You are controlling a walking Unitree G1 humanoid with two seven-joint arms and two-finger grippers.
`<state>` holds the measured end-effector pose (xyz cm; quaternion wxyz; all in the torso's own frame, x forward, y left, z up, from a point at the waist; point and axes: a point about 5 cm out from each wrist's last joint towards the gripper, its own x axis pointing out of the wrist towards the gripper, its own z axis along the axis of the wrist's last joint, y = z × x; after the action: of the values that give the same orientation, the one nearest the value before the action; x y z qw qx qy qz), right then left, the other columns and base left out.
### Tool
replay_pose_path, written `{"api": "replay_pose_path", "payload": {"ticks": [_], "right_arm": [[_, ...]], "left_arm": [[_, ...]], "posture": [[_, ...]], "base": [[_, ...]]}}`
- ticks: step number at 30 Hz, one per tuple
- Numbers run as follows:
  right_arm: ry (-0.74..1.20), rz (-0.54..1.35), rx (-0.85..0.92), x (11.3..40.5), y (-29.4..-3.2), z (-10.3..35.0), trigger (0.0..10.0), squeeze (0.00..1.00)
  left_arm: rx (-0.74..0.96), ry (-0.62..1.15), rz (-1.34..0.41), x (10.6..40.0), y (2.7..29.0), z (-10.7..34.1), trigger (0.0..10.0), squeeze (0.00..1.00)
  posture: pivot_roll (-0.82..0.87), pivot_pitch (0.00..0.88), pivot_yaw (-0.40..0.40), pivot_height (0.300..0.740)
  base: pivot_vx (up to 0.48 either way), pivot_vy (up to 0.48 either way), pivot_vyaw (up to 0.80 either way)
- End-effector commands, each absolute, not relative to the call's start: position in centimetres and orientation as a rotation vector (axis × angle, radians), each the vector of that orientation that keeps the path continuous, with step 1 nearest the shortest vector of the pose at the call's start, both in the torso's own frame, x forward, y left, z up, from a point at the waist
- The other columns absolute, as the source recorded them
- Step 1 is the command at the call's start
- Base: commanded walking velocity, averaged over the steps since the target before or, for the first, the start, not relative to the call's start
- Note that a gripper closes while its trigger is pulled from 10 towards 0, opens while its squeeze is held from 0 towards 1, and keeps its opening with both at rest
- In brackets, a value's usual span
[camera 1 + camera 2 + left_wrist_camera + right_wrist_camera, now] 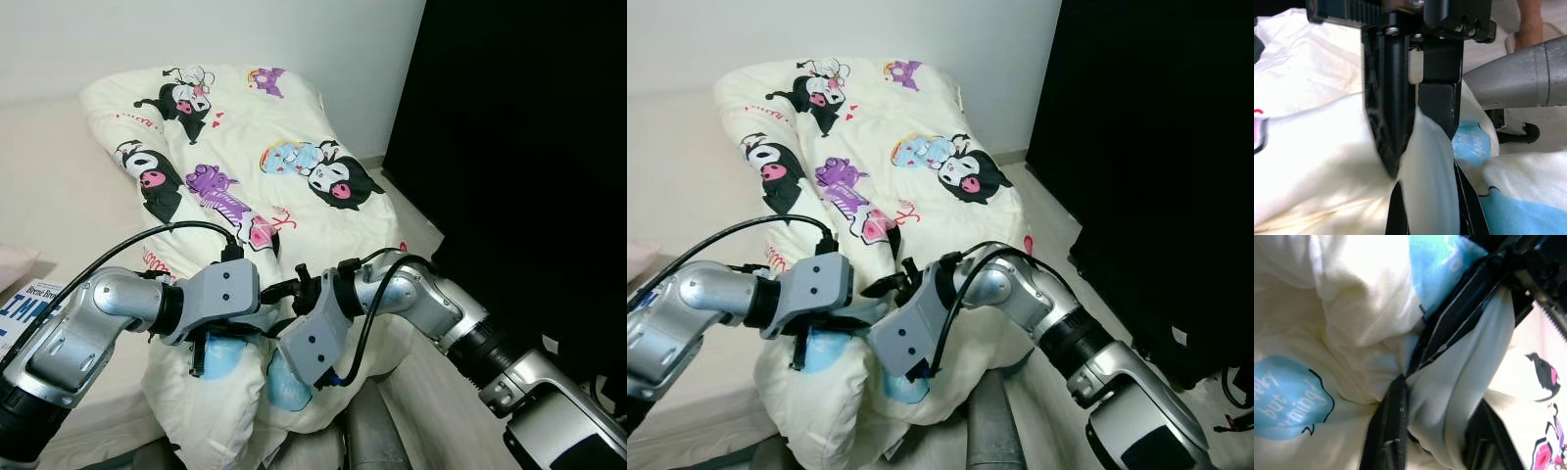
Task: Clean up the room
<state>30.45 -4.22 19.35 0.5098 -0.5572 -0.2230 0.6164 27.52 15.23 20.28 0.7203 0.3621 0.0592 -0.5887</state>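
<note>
A cream blanket (245,147) printed with cartoon characters lies spread over the bed, its near end bunched up below my arms. My left gripper (1420,152) is shut on a fold of that near edge, white cloth pinched between its black fingers. Close beside it, my right gripper (1442,401) has its fingers apart around the same fold, next to a blue printed patch (1288,401). In the eye views both silver wrists (220,294) meet over the bunched part, and a black fingertip shows between the housings.
A tall black surface (519,147) stands close on the right, with a narrow strip of floor (416,220) between it and the bed. Bare beige mattress (59,186) lies to the left. A printed paper with blue letters (24,304) sits at the left edge.
</note>
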Motion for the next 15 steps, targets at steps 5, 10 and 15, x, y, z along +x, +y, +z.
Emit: {"api": "replay_pose_path", "payload": {"ticks": [5, 10, 15], "right_arm": [[-0.59, 1.479, -1.341, 30.3, -3.6, 19.4, 0.0, 0.0], [-0.588, 1.447, -1.338, 30.7, -3.8, 19.8, 0.0, 0.0], [-0.583, 1.433, -1.333, 30.8, -4.1, 19.9, 0.0, 0.0]], "left_arm": [[0.785, 0.049, -1.267, 28.2, 14.9, 21.6, 10.0, 0.0], [0.689, 0.076, -1.279, 28.0, 15.7, 21.9, 10.0, 1.0], [0.682, 0.057, -1.216, 28.7, 16.2, 22.4, 10.0, 1.0]], "posture": [[-0.13, 0.171, -0.068, 0.521], [-0.14, 0.174, -0.069, 0.521], [-0.14, 0.174, -0.071, 0.521]], "base": [[0.0, 0.0, 0.0], [0.0, 0.0, 0.0], [0.0, 0.0, 0.0]]}}
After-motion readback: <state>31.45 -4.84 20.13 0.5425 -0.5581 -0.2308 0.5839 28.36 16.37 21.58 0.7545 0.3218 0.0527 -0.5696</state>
